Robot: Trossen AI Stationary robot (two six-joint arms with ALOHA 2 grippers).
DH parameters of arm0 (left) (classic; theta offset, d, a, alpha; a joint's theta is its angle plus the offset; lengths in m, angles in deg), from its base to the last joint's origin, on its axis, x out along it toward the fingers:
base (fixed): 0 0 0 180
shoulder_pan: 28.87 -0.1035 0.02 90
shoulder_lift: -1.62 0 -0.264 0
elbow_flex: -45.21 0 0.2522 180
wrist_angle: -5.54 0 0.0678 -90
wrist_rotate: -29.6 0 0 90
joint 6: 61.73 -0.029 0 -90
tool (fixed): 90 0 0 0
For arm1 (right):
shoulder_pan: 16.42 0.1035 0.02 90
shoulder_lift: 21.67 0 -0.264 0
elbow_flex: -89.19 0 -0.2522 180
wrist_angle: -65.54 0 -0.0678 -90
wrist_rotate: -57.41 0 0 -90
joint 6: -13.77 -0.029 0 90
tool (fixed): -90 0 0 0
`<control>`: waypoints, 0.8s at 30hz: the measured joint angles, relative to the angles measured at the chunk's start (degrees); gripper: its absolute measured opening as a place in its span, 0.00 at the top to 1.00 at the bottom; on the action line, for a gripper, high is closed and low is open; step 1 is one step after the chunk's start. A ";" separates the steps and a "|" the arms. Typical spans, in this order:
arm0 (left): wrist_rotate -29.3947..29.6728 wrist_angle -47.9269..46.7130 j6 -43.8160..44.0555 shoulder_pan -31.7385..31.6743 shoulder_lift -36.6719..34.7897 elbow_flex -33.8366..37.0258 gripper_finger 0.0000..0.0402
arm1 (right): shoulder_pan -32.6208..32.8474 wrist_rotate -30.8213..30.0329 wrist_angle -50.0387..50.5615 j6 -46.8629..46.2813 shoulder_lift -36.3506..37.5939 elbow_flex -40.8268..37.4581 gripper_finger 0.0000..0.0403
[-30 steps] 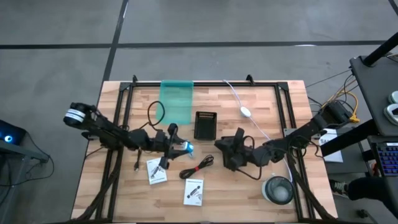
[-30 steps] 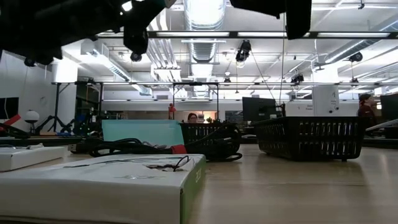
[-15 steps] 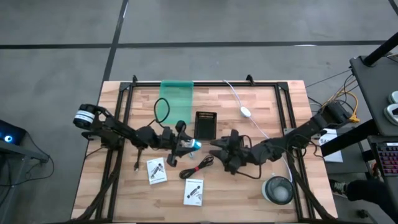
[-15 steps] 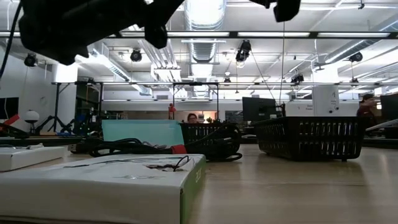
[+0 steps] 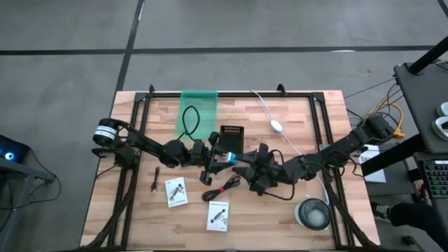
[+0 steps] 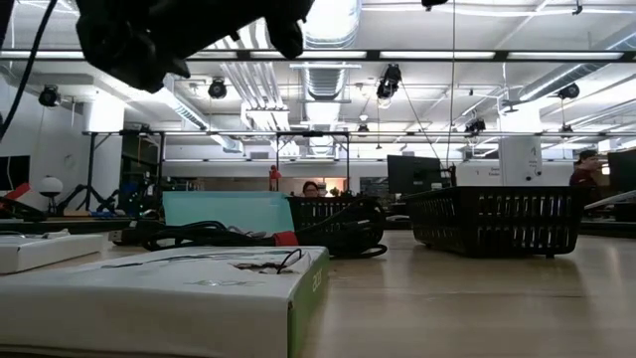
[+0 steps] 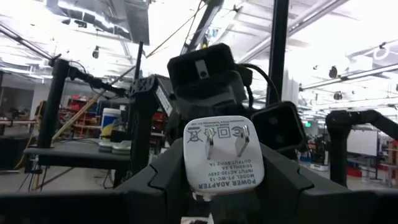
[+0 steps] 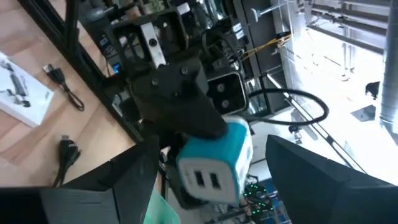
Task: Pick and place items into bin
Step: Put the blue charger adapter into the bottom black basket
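Your left end effector (image 5: 225, 159) is clamped on a white-and-blue power adapter (image 5: 227, 159), held above the tabletop (image 5: 301, 112) centre, just below the black bin (image 5: 231, 140). The right end effector (image 5: 246, 166) faces it with fingers spread apart, just beside the adapter (image 8: 217, 163). The packets (image 5: 176, 191) and red-black cable (image 5: 222, 187) lie on the tabletop below them

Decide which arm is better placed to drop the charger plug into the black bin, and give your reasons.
Left. The left gripper is shut on the charger plug and sits just beside the black bin. The right gripper is open, facing the plug, holding nothing.
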 joint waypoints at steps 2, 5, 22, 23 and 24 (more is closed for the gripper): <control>-0.14 0.11 0.02 0.03 0.61 -1.20 0.67 | -0.05 -0.09 0.27 0.19 -0.02 0.18 0.32; -1.71 -0.42 0.02 0.09 0.62 -2.47 0.67 | -0.03 -1.20 0.14 0.30 -0.02 0.70 0.33; -4.00 -1.60 0.05 -1.07 0.58 -4.11 0.67 | -0.23 -3.99 -1.08 0.44 0.03 0.79 0.45; -4.00 -1.63 -0.04 -1.16 0.58 -4.13 0.67 | -0.23 -3.99 -1.31 0.46 0.04 0.79 0.45; -4.00 -1.88 -0.33 -1.23 0.58 -4.14 0.67 | -0.20 -3.99 -1.44 0.48 0.04 0.79 0.45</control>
